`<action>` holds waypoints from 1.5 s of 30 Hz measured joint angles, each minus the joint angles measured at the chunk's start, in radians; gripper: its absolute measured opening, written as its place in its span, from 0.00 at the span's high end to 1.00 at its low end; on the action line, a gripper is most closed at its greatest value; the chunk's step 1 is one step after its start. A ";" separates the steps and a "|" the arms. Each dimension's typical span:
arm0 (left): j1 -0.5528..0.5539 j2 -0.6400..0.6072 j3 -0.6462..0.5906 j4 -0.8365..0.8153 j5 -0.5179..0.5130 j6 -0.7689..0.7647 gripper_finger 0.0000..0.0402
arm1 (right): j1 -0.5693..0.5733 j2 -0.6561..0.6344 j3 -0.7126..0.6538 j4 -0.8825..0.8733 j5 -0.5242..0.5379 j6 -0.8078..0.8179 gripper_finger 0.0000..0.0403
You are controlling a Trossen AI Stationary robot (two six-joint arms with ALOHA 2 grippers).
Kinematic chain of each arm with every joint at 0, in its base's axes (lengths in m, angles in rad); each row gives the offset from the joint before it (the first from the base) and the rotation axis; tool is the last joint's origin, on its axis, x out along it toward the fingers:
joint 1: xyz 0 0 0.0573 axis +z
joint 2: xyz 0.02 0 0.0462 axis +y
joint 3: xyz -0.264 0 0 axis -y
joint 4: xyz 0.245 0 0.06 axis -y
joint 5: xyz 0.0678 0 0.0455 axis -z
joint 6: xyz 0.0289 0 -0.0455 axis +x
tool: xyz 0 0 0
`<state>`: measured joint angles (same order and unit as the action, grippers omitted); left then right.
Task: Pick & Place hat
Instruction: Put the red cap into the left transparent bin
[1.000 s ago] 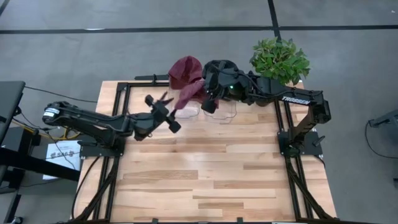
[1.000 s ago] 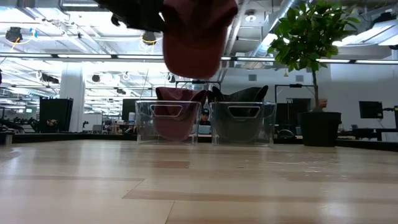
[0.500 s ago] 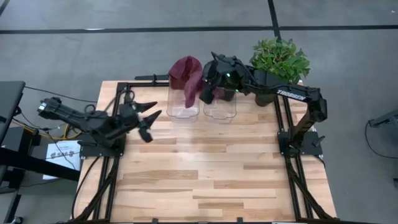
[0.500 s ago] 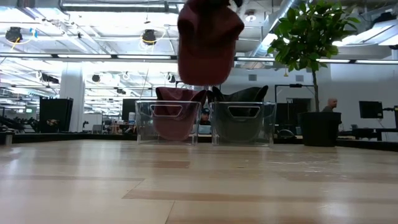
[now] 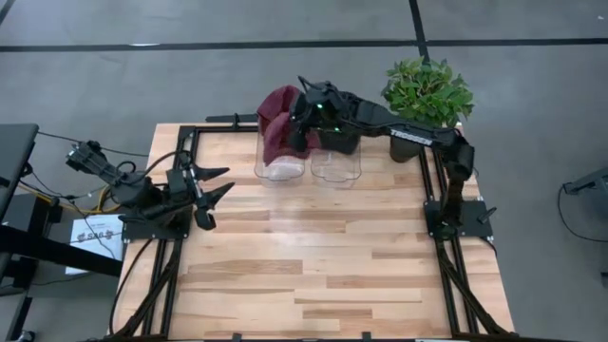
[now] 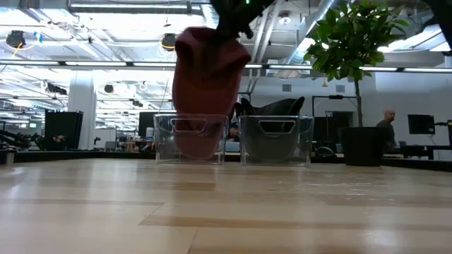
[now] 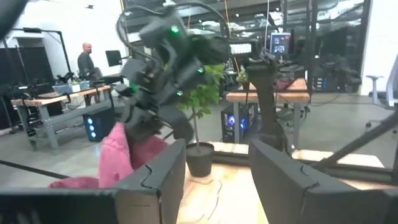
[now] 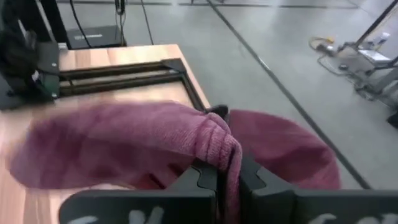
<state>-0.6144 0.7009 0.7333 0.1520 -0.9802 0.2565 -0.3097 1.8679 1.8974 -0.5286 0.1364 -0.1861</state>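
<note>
Your right claw [image 5: 296, 133] is clenched on the maroon hat [image 5: 278, 128], pinching a bunched fold of its knit fabric between the two fingers [image 8: 205, 177], as the right wrist view shows plainly. From above, the hat sits at the far edge of the table [image 5: 332, 256], directly over the left clear bin [image 5: 279, 163], with the right arm stretched across from the potted plant [image 5: 427, 90] side. In the low view the hat [image 6: 208, 85] hangs from the claw [image 6: 233, 17] with its lower end dipping to the height of the bin [image 6: 189, 137], though you cannot tell from that view whether it is already inside the walls or only in front of them. More maroon fabric shows inside that bin behind the hanging hat. Just beside it stands the right clear bin [image 6: 275, 139], holding a dark hat [image 6: 272, 107]. Your left claw [image 5: 211, 187] is spread wide and released, holding nothing, raised high near the left edge of the table, well apart from the bins. In the left wrist view its two fingers [image 7: 155, 186] stand apart with the gap between them bare, and the right arm and the hat [image 7: 127, 152] show farther off. A person [image 6: 386, 123] stands in the room beyond the table, next to the plant pot [image 6: 362, 146].
</note>
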 joint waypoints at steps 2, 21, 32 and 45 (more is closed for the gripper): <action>-0.002 -0.008 -0.017 -0.004 0.000 -0.001 0.57 | -0.008 0.036 0.026 0.011 -0.028 0.003 1.00; -0.001 -0.033 -0.063 -0.002 0.023 -0.029 0.57 | -0.093 0.257 0.125 0.018 -0.063 0.030 1.00; -0.001 -0.031 -0.063 -0.002 0.024 -0.029 0.57 | -0.171 0.339 0.127 0.155 -0.055 0.023 1.00; -0.001 -0.026 -0.235 0.053 0.029 -0.131 0.57 | -0.204 0.333 0.126 0.149 0.023 0.029 0.94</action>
<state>-0.6155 0.6751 0.4980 0.2052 -0.9509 0.1260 -0.5133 2.2005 2.0232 -0.3798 0.1596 -0.1574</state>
